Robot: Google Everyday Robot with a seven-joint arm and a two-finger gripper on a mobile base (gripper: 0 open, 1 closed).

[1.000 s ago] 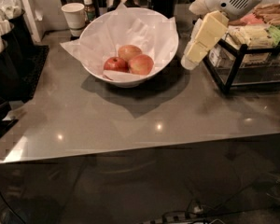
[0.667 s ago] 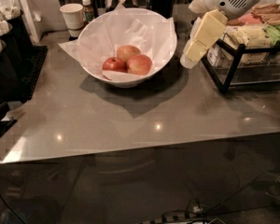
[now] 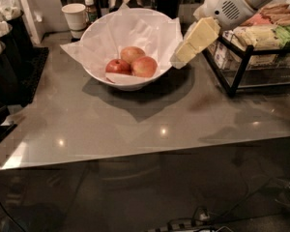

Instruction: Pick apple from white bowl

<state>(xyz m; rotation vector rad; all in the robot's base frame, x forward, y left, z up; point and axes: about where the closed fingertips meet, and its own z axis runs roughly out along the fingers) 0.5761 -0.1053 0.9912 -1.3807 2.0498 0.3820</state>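
At 3 o'clock of the white bowl (image 3: 93, 66), my gripper (image 3: 178, 61) above the grey tabletop (image 3: 135, 124), jaws released or clenched I cannot tell, the apple (image 3: 144, 66) inside this bowl on crumpled paper (image 3: 135, 28), touching a smaller red apple (image 3: 118, 66) at its 9 o'clock.

You've got the white bowl (image 3: 128, 85), wide, flaring, lined with crumpled white paper, upright near the table's far edge, about mid-width. The apple (image 3: 144, 66), round, orange-red with pale yellowish patches, rests in the bowl's bottom, right-front of 2 other apples and touching them. The gripper (image 3: 193, 45) hangs just beside the bowl's right rim.
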